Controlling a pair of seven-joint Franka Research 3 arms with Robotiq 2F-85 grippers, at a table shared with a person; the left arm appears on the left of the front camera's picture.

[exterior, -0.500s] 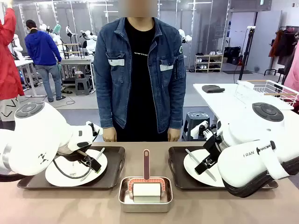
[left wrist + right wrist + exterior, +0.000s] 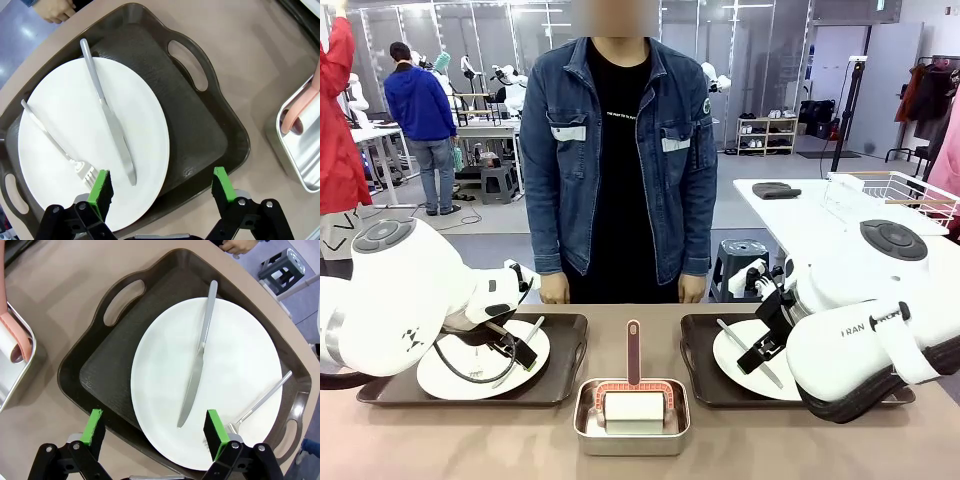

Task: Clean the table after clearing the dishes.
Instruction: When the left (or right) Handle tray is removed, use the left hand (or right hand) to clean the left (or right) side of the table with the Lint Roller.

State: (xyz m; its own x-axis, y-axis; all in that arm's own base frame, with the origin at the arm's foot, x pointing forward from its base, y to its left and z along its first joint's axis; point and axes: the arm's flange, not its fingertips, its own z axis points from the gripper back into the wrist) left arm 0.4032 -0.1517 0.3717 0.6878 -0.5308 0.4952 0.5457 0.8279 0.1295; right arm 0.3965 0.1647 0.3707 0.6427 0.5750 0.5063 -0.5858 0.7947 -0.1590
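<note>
The table (image 2: 750, 445) runs long side left to right in the front view, taupe top, me at one long edge, a person (image 2: 620, 150) at the far one with hands hanging by the rim. On it are two dark trays side by side, long axes along the table's, handle slots in the short ends: left tray (image 2: 563, 338) and right tray (image 2: 702, 382). They sit apart, with a steel pan (image 2: 582, 428) between them, nearer my edge. The pan holds a roller (image 2: 633, 407), its pink handle pointing away toward the person. Each tray carries a round white plate. On the left plate (image 2: 142, 125), the left knife (image 2: 107, 115) lies across the middle, blade tip toward my left gripper (image 2: 160, 175), handle away. The left fork (image 2: 52, 137) lies beside it, not touching, tines toward me, next to one green pad. On the right plate (image 2: 235, 350), the right knife (image 2: 197, 360) also points its blade tip at my right gripper (image 2: 154, 417). The right fork (image 2: 262, 397) slants off to the side, tines by a pad. Both grippers hang over the trays' long rims on my side, jaws spread wide, nothing between them, touching nothing I can see. Trays and pan take up the middle of the tabletop, with bare taupe around them.
</note>
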